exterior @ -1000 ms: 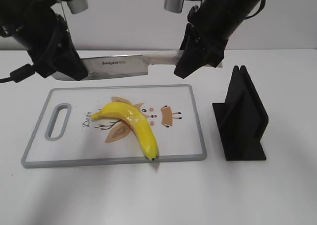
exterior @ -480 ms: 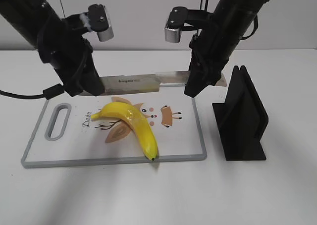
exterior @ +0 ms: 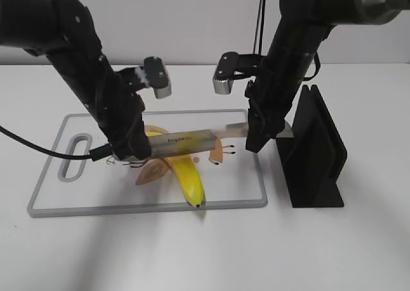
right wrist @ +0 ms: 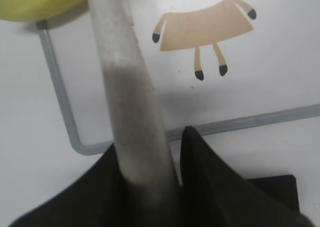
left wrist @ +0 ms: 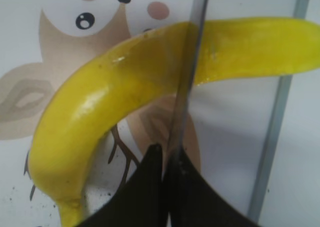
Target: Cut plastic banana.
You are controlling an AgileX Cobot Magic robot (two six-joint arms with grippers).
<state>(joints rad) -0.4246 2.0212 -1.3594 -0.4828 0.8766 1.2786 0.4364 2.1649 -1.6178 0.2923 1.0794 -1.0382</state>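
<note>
On the left half of the cutting board point(exterior: 45, 204), the left gripper point(exterior: 131, 147), closed on the tip end of the knife point(exterior: 192, 139) blade; in the left wrist view two dark fingers pinching the thin steel edge. Under the blade, near the middle of the board, the banana point(exterior: 182, 169), lying flat and curved, stem to the left, tip close to the front rim of the board. Blade edge point(left wrist: 187, 82) across the thick middle of the banana point(left wrist: 125, 87), seemingly touching the skin, though depth of cut impossible to tell. At the right rim of the board, the right gripper point(exterior: 259, 137), closed around the pale handle point(right wrist: 132, 102), fingers wrapped on both sides. Just beyond the right rim of the board, a black stand point(exterior: 314, 153), very near the right arm.

Possible trouble, as a judgement: uneven downward push from the two arms, so blade tilting and sliding along the smooth round banana instead of splitting it; banana rolling toward the front rim of the board; thin pinch on the blade slipping; right arm bumping the stand.
</note>
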